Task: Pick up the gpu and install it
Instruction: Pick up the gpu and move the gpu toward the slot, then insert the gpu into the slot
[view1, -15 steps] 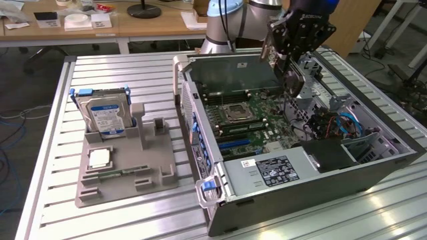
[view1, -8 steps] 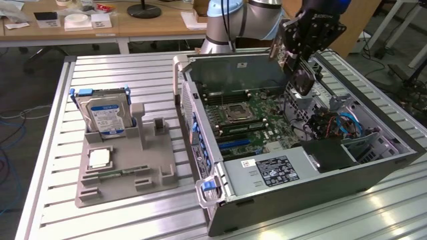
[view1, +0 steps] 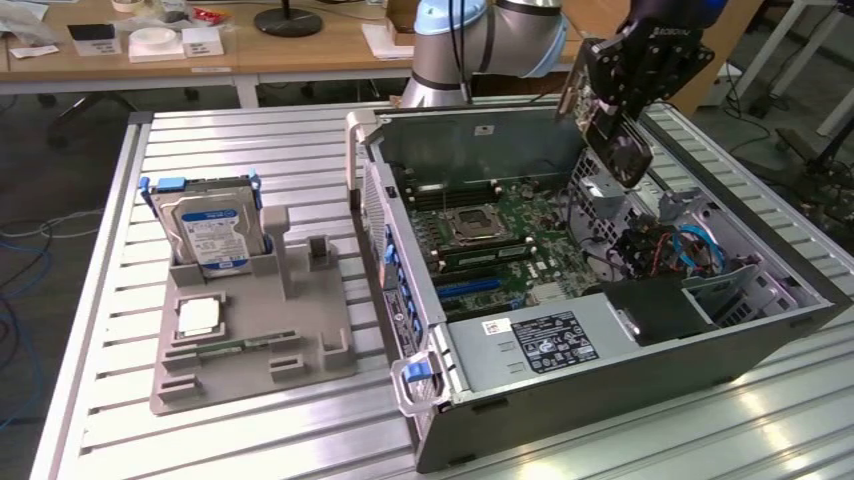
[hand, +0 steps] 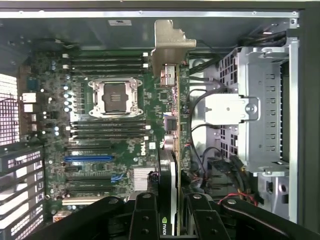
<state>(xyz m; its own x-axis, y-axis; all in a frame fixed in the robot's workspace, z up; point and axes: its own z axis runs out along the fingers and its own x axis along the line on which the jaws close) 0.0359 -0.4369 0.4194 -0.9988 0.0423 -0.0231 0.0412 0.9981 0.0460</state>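
The open grey metal computer case (view1: 587, 400) lies on its side beneath the claw (view1: 617, 105), so that its green motherboard (hand: 120, 140) faces up towards it. The black two-fingered claw is clamped on the gpu (hand: 172, 120), a thin dark card with a silver end bracket, hanging it edge-down over the board, not yet lined up with a slot. The long blue slot (hand: 87, 158) lies below, off to one side of the card.

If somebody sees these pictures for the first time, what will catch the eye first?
The open computer case with its green motherboard dominates the exterior view's right half. Above it the claw grips the dark gpu, not yet in a slot. On the exterior view's left, a silver hard drive with a blue label stands upright in a grey holder.
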